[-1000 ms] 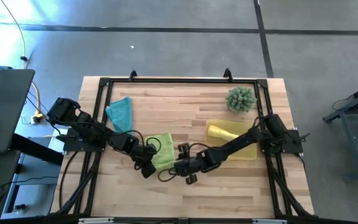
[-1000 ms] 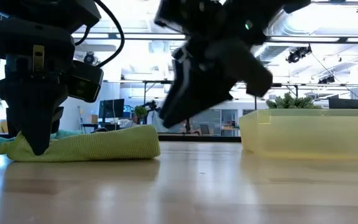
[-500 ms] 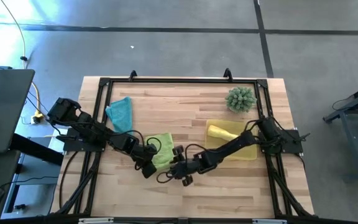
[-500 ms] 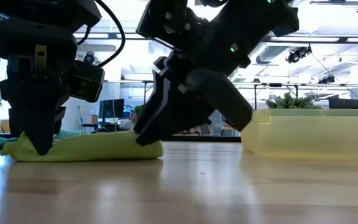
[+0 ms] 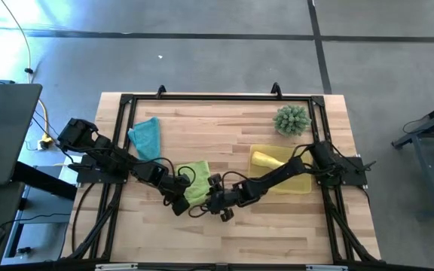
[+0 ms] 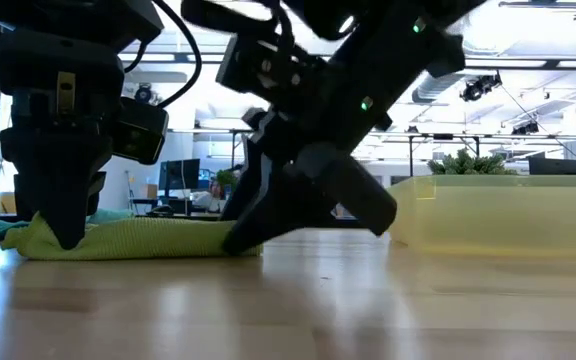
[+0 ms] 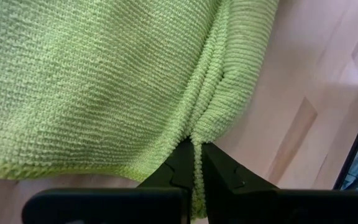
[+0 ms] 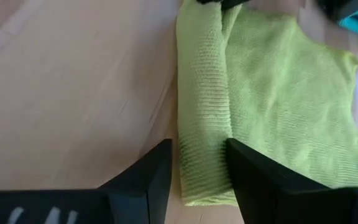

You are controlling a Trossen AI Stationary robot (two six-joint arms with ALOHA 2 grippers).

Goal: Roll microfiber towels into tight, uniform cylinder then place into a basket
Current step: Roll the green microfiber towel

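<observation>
A robotics lab or open-plan workshop. In the high view a wooden desk [image 5: 224,154] in a black frame stands on a grey concrete floor [image 5: 202,64] crossed by dark tape lines, a yellow cable [image 5: 17,34] trailing at upper left. The low view's background shows exposed ceiling ducts [image 6: 468,40], strip lights and monitors [image 6: 178,175].
</observation>
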